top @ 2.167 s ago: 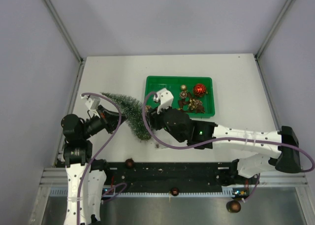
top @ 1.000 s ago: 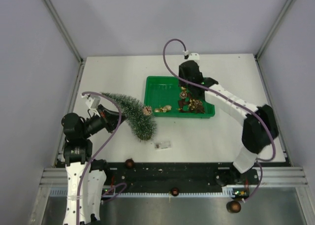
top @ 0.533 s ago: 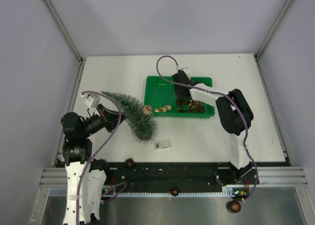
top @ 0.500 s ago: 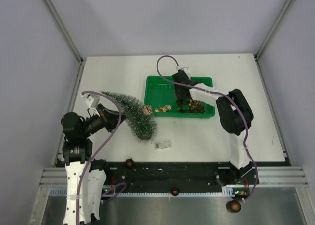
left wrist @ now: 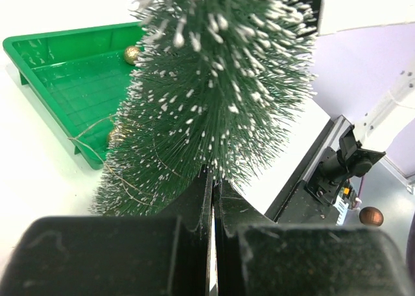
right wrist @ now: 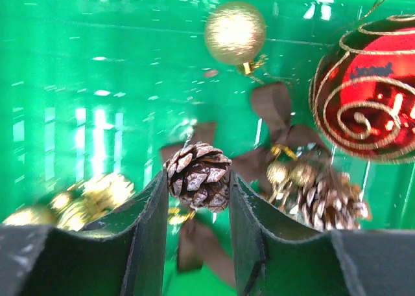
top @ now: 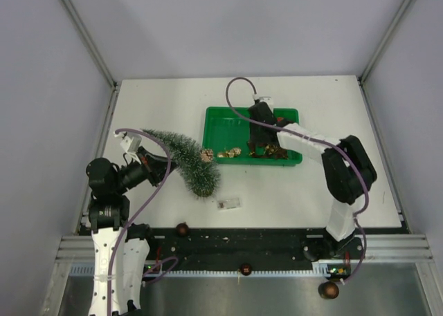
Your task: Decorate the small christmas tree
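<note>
The small christmas tree (top: 183,157) leans over the table's left side, tip to the far left, and fills the left wrist view (left wrist: 214,82). My left gripper (top: 158,165) (left wrist: 213,179) is shut on its bristly side. A brown pine cone (top: 206,153) sits against the tree by the green tray (top: 218,112). Over the tray's right half my right gripper (top: 266,144) (right wrist: 198,179) points down, and both its fingers touch a frosted pine cone (right wrist: 198,176) held between them.
In the tray (right wrist: 97,82) lie a red glitter ball (right wrist: 366,111), a gold ball (right wrist: 235,32), brown bows, gold pieces (top: 230,152) and another cone. A small clear item (top: 228,204) lies on the table. Brown balls (top: 182,228) rest on the front rail.
My right arm swung from the tree back to the tray, leaving a pine cone against the tree. Its jaws have narrowed onto a cone in the tray. Left arm and tree have not moved.
</note>
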Robot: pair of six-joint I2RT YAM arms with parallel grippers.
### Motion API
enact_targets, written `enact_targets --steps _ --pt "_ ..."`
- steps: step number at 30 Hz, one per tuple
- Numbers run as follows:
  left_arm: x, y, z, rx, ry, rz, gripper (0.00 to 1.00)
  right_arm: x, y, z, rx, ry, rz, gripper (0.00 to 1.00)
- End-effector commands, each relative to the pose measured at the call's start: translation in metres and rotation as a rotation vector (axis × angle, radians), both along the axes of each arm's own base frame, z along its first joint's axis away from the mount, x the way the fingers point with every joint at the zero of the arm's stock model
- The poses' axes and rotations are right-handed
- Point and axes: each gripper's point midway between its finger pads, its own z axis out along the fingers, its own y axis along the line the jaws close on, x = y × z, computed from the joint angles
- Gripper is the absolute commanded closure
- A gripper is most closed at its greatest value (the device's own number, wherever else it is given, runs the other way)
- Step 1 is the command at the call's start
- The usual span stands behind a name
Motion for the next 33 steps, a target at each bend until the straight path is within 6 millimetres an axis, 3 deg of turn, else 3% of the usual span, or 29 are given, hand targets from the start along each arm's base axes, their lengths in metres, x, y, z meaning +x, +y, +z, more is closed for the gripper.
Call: enact_targets --steps 1,9,14,19,23,29,33 --pt "-0.002 0.001 0.006 0.026 -0.042 0.007 1.00 -0.023 0.036 0.118 0.184 -0.205 0.117 0.78" --pt "-0.003 0.001 0.006 0.025 -0.046 0.010 1.00 -0.106 0.074 0.237 0.408 -0.341 0.361 0.72" --pt "-0.005 0.001 0.008 0.023 -0.050 0.007 1.00 -0.161 0.098 0.293 0.504 -0.418 0.542 0.69" --pt "-0.005 0.000 0.008 0.021 -0.047 0.006 1.00 -0.195 0.122 0.318 0.531 -0.455 0.655 0.69" --pt "-0.006 0.000 0.009 0.021 -0.051 0.009 1.00 -0.211 0.142 0.328 0.527 -0.480 0.709 0.69" --pt "-0.007 0.000 0.008 0.019 -0.050 0.004 1.00 -0.215 0.174 0.327 0.452 -0.514 0.745 0.69" --pt "-0.007 0.000 0.008 0.018 -0.052 0.001 1.00 -0.206 0.182 0.324 0.395 -0.556 0.703 0.69"
